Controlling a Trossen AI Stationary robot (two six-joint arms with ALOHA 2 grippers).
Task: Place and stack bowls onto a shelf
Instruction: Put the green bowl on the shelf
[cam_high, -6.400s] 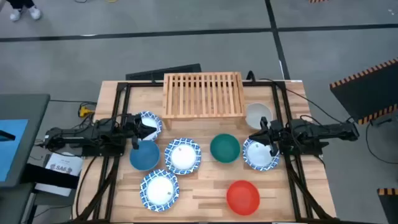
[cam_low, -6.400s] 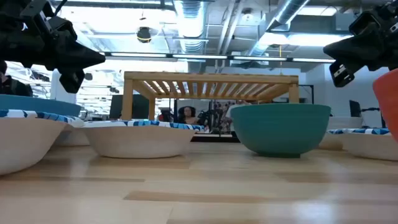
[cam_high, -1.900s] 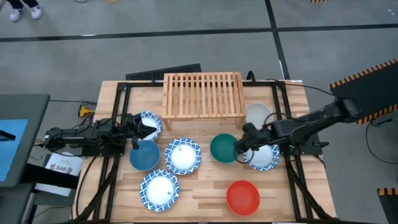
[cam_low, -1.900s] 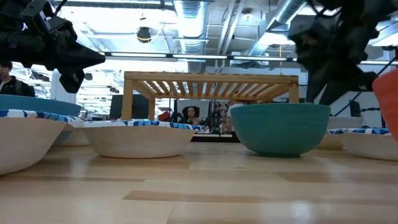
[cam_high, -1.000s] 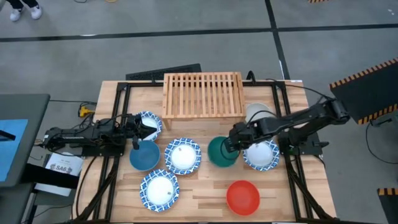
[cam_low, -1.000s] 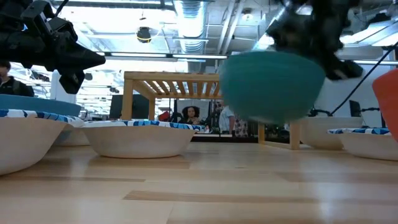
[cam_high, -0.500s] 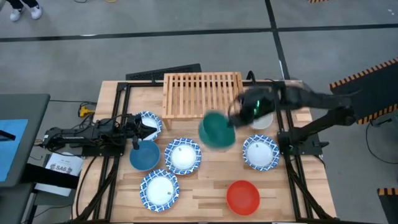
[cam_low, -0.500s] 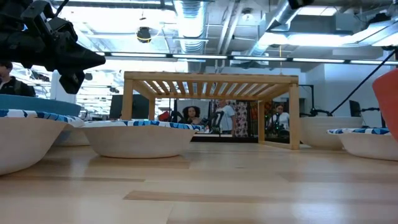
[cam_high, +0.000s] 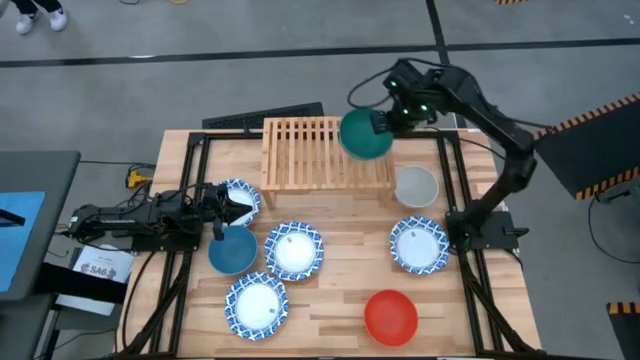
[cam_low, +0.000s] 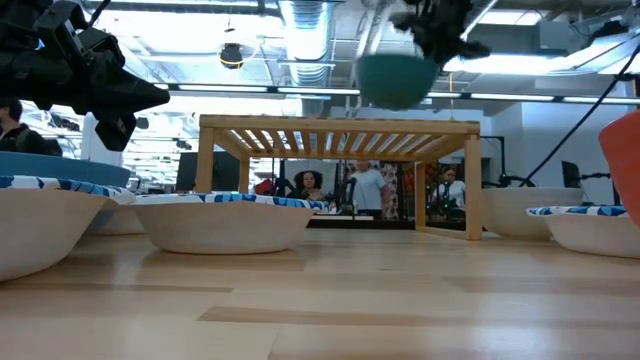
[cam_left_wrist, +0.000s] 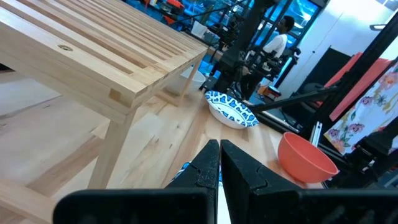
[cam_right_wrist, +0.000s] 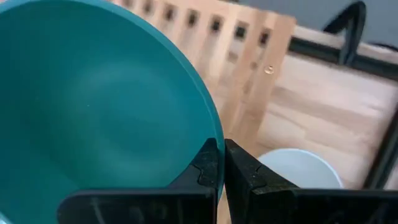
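Note:
My right gripper (cam_high: 388, 120) is shut on the green bowl (cam_high: 365, 134), high over the far right corner of the light-wood shelf (cam_high: 325, 152); the low view shows the green bowl (cam_low: 397, 78) well above the shelf's slatted top (cam_low: 340, 128). My left gripper (cam_high: 222, 212) is shut and hangs at the table's left, above the blue bowl (cam_high: 232, 250) and beside a patterned bowl (cam_high: 240, 198), touching nothing. The other bowls rest on the tabletop by their bases. My right gripper pinches the green bowl by its rim (cam_right_wrist: 213, 138) on the side toward the table's right, one finger (cam_right_wrist: 202, 168) inside the bowl and one (cam_right_wrist: 244, 171) outside. The bowl is lifted clear, open side up, above the shelf.
On the table near the shelf stand a white bowl (cam_high: 415, 186), a patterned bowl (cam_high: 419, 245), a red bowl (cam_high: 390, 315) and two more patterned bowls (cam_high: 293, 250) (cam_high: 256, 305). Black frame rails (cam_high: 462, 200) run along both table sides. People stand behind the table (cam_low: 365, 190).
My right gripper has carried the green bowl up from just above the table's middle and toward the far edge, so the bowl now hangs high over the shelf's far right corner. The spot where the bowl stood is bare wood.

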